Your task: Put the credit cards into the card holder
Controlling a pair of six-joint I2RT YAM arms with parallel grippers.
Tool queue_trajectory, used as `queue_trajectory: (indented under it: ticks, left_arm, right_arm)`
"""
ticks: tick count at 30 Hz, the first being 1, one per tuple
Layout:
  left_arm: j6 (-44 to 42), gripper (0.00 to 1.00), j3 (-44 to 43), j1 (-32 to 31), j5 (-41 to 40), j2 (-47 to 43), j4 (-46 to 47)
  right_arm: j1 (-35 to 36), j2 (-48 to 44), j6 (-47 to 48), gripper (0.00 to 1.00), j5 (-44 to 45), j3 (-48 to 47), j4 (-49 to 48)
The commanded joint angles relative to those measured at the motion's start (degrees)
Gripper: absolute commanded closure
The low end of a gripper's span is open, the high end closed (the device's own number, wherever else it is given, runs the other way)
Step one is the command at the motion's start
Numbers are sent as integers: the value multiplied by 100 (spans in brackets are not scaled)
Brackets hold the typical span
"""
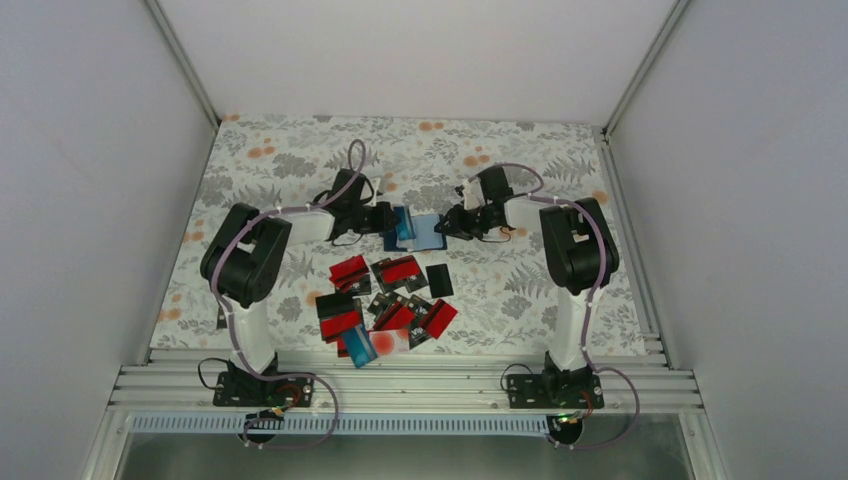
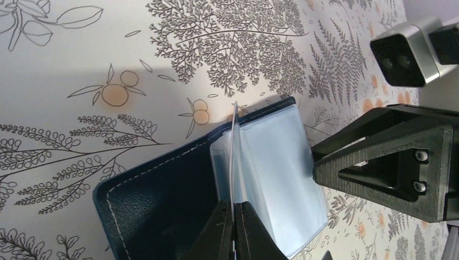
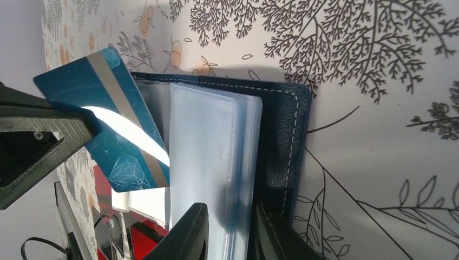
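Note:
The navy card holder [image 1: 391, 240] lies open at mid-table, its clear sleeves [image 3: 211, 157] fanned above the stitched cover [image 3: 284, 146]. My left gripper [image 2: 234, 205] is shut on a blue credit card [image 3: 108, 124], which stands on edge over the sleeves and shows edge-on in the left wrist view. My right gripper [image 3: 231, 208] is closed round the stack of sleeves, one finger on top and one between sleeves and cover. Several loose credit cards [image 1: 390, 300], mostly red, lie nearer the arms, with a black one [image 1: 439, 280] and a pale red-blotted one [image 1: 390, 340].
The floral tablecloth [image 1: 300, 160] covers the table. An aluminium rail [image 1: 400, 385] runs along the near edge by the arm bases. White walls [image 1: 90, 200] close in left, right and back. The loose cards lie between the two arms.

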State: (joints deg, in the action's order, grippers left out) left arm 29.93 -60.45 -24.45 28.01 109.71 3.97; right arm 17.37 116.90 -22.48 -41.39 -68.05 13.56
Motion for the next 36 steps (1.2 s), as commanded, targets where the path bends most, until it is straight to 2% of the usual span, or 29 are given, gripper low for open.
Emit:
queue_trajectory:
  ticks: [1, 9, 17, 29, 36]
  left_arm:
    - [339, 98, 22, 72, 426, 278, -51]
    - [806, 98, 320, 224, 1139, 385, 542]
    - [972, 98, 514, 352, 1383, 260, 751]
    - [1781, 98, 746, 410, 1844, 377, 1223]
    - [1716, 97, 587, 414, 2046, 424, 768]
  right_arm:
    - [41, 179, -6, 76, 388, 350, 52]
    - [41, 191, -9, 76, 384, 529, -62]
    - [41, 221, -20, 76, 390, 529, -73]
    - [39, 267, -28, 76, 412, 557, -91]
    - [41, 346, -55, 76, 369, 466, -73]
